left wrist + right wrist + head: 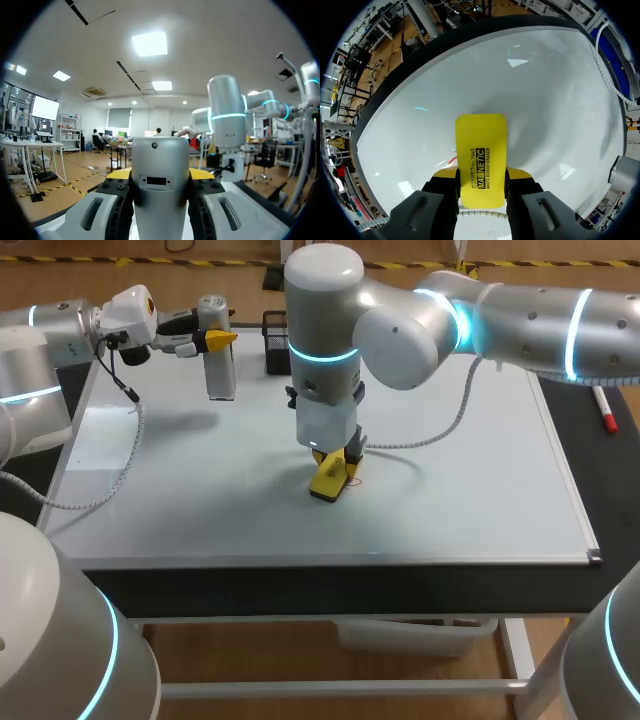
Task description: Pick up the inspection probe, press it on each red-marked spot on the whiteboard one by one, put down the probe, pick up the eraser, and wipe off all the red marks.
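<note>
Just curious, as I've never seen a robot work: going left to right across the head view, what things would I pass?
inspection probe → black holder → yellow eraser → red-tipped marker

Robotics lab. A grey left arm (60, 330) and right arm (540, 320), each with glowing rings, reach over a whiteboard (480, 470) laid flat as the worktop. Around it: wooden floor (85, 165), hazard tape (120, 260), ceiling light panels (149, 44), desks (30, 145), a wall screen (45, 107).
</note>
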